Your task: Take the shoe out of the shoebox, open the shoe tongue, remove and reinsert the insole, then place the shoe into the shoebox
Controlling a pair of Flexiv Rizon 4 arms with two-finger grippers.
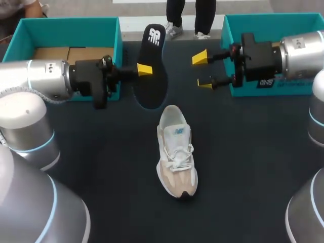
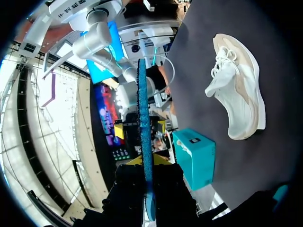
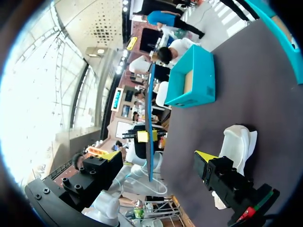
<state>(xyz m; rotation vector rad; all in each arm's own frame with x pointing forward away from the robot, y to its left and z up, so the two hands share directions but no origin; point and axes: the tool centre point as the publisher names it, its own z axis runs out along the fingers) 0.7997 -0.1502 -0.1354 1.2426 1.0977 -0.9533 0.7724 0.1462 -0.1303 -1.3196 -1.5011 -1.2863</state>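
Left gripper (image 1: 144, 69) is clamping the black insole (image 1: 151, 61) at its middle, fingers closed on both faces, and holding it up near the middle of the table's (image 1: 101, 162) far edge. Right gripper (image 1: 202, 71) is hanging released, fingers spread, near the insole and in front of the shoebox (image 1: 263, 18) at the far right corner. Shoe (image 1: 176, 152) is sitting upright at table centre, toe toward the near edge.

Judgement: reinsertion is in hand. The insole's toe end should be entering the collar first, at a shallow angle, once the right gripper has taken the insole from the left, lest the shoe slide or the insole fold.
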